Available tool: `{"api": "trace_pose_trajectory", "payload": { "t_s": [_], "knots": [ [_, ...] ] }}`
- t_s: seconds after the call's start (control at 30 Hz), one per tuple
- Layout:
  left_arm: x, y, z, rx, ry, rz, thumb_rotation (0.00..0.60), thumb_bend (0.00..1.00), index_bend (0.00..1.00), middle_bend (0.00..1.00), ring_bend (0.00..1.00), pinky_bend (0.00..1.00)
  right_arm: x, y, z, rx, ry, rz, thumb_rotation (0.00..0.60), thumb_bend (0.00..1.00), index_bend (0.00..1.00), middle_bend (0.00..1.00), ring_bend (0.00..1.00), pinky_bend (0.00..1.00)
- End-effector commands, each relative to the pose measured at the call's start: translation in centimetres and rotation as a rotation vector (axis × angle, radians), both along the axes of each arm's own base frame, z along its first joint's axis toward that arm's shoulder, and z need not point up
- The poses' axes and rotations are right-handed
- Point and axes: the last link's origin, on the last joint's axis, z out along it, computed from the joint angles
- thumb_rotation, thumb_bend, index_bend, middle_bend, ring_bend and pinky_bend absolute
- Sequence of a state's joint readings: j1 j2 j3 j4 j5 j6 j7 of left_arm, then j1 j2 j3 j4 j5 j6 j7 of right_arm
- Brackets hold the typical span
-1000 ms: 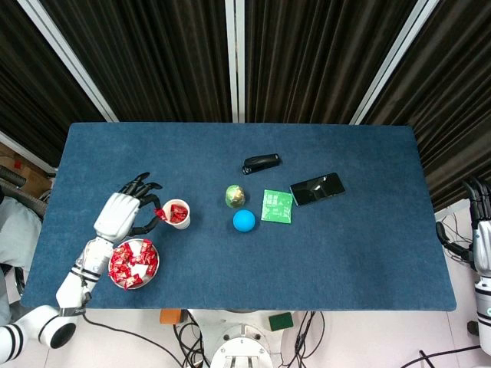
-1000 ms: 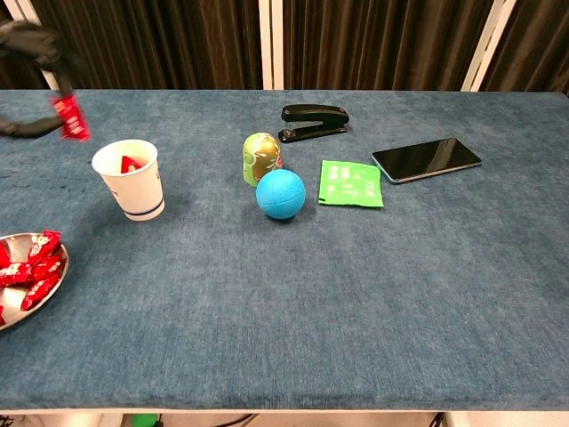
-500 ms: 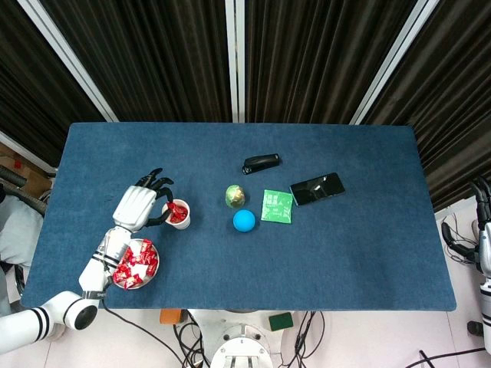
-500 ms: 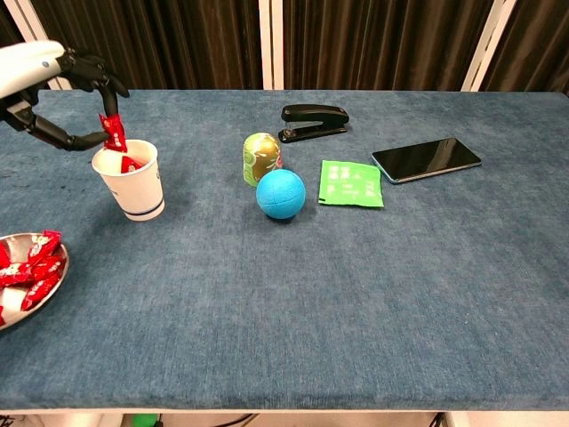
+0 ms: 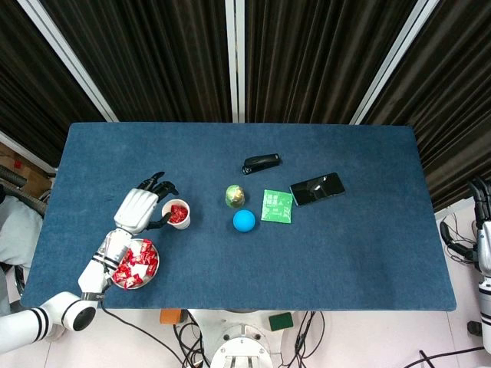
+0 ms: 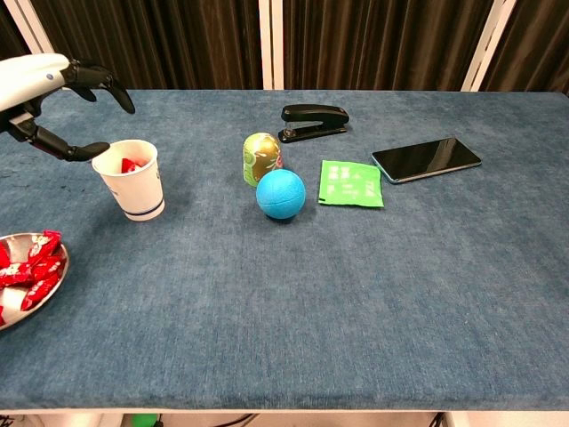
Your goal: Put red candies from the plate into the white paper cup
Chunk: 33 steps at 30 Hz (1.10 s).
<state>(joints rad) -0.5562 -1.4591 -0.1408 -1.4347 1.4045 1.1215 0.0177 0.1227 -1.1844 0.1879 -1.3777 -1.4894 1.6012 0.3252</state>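
Note:
The white paper cup stands left of centre with red candies inside it. My left hand hovers just left of the cup's rim, fingers spread and nothing between them. The metal plate with several red candies lies near the table's front left edge, below the hand. My right hand hangs off the table's right side at the frame edge; its fingers are hard to make out.
A green-gold egg and a blue ball sit mid-table. Beside them lie a green packet, a black phone and a black stapler.
My left hand carried a red candy to the cup and let it go; the candy is no longer between the fingers, which have spread apart.

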Motion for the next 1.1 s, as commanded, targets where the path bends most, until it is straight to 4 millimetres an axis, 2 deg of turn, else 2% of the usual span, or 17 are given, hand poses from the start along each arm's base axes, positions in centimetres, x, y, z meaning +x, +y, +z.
{"api": "trace_pose_trajectory", "payload": {
  "t_s": [0.03, 0.13, 0.37, 0.53, 0.8, 1.1],
  "knots": [
    [0.0, -0.7, 0.6, 0.006, 0.001, -0.009, 0.6, 0.32, 0.3, 0.25, 0.06, 0.21, 0.1, 0.0, 0.0, -0.001, 0.0, 0.005, 0.6, 0.35, 0.0, 0.0, 0.0, 0.0],
    [-0.5, -2.3, 1.8, 0.021, 0.011, -0.014, 0.6, 0.32, 0.34, 0.25, 0.06, 0.21, 0.2, 0.0, 0.2, -0.007, -0.001, 0.01, 0.6, 0.35, 0.0, 0.0, 0.0, 0.0],
    [-4.5, -7.6, 3.8, -0.057, 0.049, 0.12, 0.6, 0.32, 0.38, 0.25, 0.06, 0.21, 0.1, -0.1, 0.4, -0.01, -0.005, 0.006, 0.6, 0.35, 0.0, 0.0, 0.0, 0.0],
    [-6.1, -10.1, 4.4, -0.036, 0.074, 0.15, 0.6, 0.31, 0.38, 0.25, 0.06, 0.21, 0.2, -0.3, 0.0, 0.0, -0.009, 0.011, 0.6, 0.35, 0.0, 0.0, 0.0, 0.0],
    [-8.5, -12.5, 3.7, -0.027, 0.141, 0.213, 0.6, 0.32, 0.38, 0.23, 0.06, 0.21, 0.2, -0.3, -0.3, 0.007, -0.004, 0.013, 0.6, 0.35, 0.0, 0.0, 0.0, 0.0],
    [-9.9, -13.1, 3.0, -0.047, 0.146, 0.269, 0.6, 0.32, 0.39, 0.22, 0.06, 0.21, 0.1, -0.1, -0.3, 0.008, -0.002, 0.008, 0.6, 0.35, 0.0, 0.0, 0.0, 0.0]
  ]
}}
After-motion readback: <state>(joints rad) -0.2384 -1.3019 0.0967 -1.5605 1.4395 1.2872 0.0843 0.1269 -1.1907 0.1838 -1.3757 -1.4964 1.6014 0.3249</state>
